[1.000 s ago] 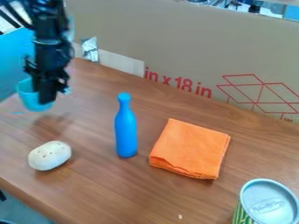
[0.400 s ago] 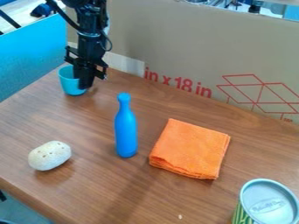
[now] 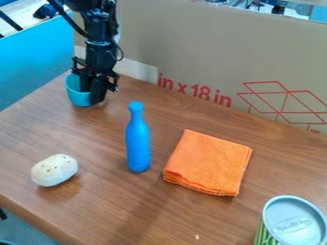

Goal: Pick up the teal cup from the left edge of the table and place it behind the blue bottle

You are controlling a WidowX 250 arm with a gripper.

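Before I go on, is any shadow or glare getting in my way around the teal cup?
Camera view: the black two-finger gripper looks nearly uniformly dark, hiding detail where it overlaps the teal cup; a soft shadow sits beneath the pale speckled oval object, a faint broad one below the blue bottle; no strong glare hides the cup.

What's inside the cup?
Part of the hand appears to sit within the rim of the cup, beside some visible inner wall. The bottom is hidden by the near wall and the hand, so contents can't be told.
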